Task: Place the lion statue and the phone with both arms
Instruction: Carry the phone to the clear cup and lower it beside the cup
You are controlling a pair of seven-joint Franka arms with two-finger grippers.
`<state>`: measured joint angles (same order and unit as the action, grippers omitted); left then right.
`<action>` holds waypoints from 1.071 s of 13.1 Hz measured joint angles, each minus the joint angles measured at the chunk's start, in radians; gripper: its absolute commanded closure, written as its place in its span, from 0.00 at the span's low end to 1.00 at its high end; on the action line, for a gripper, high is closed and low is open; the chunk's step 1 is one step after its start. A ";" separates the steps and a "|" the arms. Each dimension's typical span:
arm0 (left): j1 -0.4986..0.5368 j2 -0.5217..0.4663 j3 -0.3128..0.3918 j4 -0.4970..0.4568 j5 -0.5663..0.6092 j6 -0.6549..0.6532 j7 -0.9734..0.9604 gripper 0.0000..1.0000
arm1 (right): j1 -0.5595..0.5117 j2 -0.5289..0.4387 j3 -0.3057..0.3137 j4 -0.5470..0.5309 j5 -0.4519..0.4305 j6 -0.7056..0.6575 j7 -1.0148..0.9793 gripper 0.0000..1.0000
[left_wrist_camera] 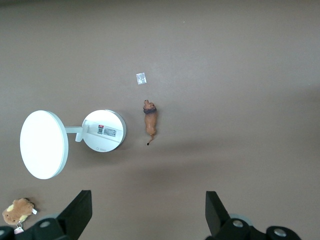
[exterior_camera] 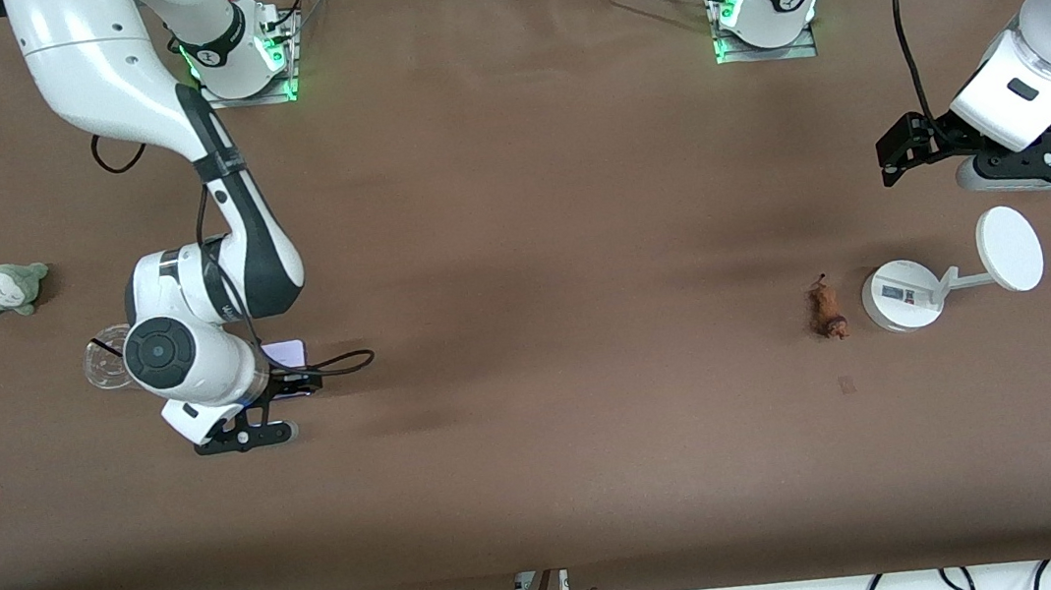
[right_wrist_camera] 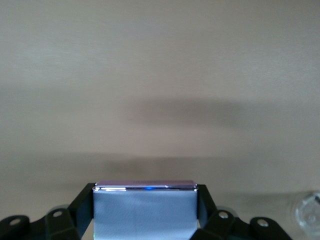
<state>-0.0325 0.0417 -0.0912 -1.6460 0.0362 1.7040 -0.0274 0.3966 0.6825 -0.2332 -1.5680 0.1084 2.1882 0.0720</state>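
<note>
Right gripper [exterior_camera: 248,421] low over bench [exterior_camera: 543,451], fingers clamped on phone [right_wrist_camera: 145,207] | left gripper [exterior_camera: 1016,170] waits open over stand [exterior_camera: 902,295] | lion [exterior_camera: 826,310] beside stand | risk: edge-held phone slipping.

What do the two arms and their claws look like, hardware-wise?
Both arms are glossy white with dark grey or black joint sections. Each base carries a black ring with a white mark, a red cap and green lights. Thin black cables run along both arms. The right claw and left claw have matte black angular fingers on black mounts with round screw holes.
</note>
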 measured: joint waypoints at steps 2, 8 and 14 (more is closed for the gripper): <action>0.000 0.000 -0.001 0.000 0.000 0.001 0.000 0.00 | -0.024 -0.001 0.000 -0.059 0.001 0.068 -0.041 0.92; -0.001 0.000 -0.004 0.000 0.000 0.001 0.000 0.00 | -0.041 -0.028 -0.001 -0.209 0.001 0.235 -0.099 0.92; -0.002 0.000 -0.004 0.000 0.000 0.001 0.000 0.00 | -0.093 -0.028 -0.003 -0.241 0.003 0.268 -0.158 0.91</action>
<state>-0.0341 0.0417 -0.0953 -1.6459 0.0362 1.7045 -0.0274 0.3036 0.6546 -0.2360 -1.8091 0.1110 2.4564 -0.0860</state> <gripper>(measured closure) 0.000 0.154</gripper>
